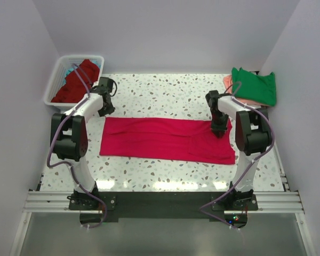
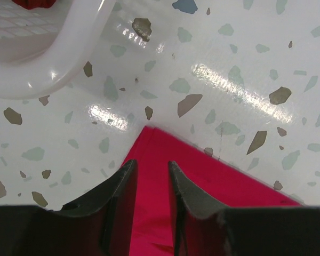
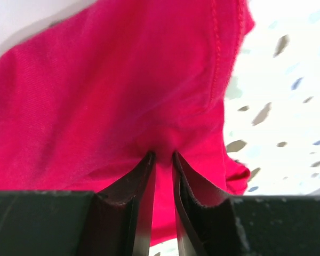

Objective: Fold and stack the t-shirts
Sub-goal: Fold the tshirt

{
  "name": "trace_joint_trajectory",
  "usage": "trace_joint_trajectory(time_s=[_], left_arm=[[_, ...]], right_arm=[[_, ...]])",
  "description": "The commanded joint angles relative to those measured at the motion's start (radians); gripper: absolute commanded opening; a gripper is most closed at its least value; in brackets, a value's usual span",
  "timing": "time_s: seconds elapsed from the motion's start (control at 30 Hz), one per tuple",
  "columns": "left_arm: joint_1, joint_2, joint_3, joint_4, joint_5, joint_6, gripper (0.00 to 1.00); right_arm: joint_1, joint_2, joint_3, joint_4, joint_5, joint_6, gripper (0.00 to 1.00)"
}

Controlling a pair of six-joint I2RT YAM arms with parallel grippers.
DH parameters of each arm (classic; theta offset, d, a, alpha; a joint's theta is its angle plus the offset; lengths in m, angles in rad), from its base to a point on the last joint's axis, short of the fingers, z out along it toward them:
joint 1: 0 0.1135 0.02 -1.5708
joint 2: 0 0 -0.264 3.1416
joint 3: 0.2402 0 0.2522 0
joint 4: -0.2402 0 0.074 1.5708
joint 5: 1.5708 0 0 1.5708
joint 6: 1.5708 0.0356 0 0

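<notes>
The bright crimson-pink t-shirt (image 1: pixel 168 140) lies flat on the table, folded into a long strip across the middle. My left gripper (image 1: pixel 108 108) hovers over its far left corner, jaws a little apart, with flat cloth (image 2: pixel 202 186) showing between and below them; my left gripper (image 2: pixel 152 166) grips nothing. My right gripper (image 1: pixel 220 132) is at the strip's far right end. In the right wrist view my right gripper (image 3: pixel 162 156) has its jaws a little apart against the crimson-pink cloth (image 3: pixel 112 90), which bunches at the tips.
A white slatted basket (image 1: pixel 56 80) at the back left holds a dark red shirt (image 1: pixel 79 80) and a bit of teal cloth (image 1: pixel 69 70); its rim (image 2: pixel 69 48) is near my left gripper. A green shirt (image 1: pixel 254 85) lies on a salmon-pink one (image 1: pixel 227 81) at the back right.
</notes>
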Motion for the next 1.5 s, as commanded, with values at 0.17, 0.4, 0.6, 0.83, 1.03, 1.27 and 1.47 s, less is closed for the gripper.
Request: trace_joint_trajectory(time_s=[0.17, 0.4, 0.6, 0.83, 1.03, 1.27, 1.47], left_arm=[[0.004, -0.025, 0.003, -0.003, 0.012, 0.026, 0.34], [0.001, -0.032, -0.016, 0.011, 0.106, 0.054, 0.34], [-0.016, -0.077, -0.05, 0.049, 0.302, 0.1, 0.34], [-0.062, -0.173, -0.104, -0.02, 0.307, 0.086, 0.38], [-0.081, -0.249, -0.182, -0.061, 0.315, 0.034, 0.38], [-0.111, -0.264, -0.277, -0.049, 0.246, 0.008, 0.38], [-0.113, -0.269, -0.314, 0.005, 0.209, -0.037, 0.38]], right_arm=[[-0.059, 0.119, 0.075, -0.005, 0.234, -0.018, 0.22], [-0.051, 0.05, 0.133, 0.036, 0.187, -0.015, 0.18], [0.054, -0.056, 0.227, 0.044, 0.084, -0.053, 0.23], [0.228, -0.035, 0.308, 0.051, -0.031, -0.044, 0.24], [0.277, 0.001, 0.31, 0.078, -0.099, -0.038, 0.24], [0.289, 0.008, 0.305, 0.085, -0.116, -0.059, 0.24], [0.288, 0.002, 0.292, 0.082, -0.114, -0.07, 0.23]])
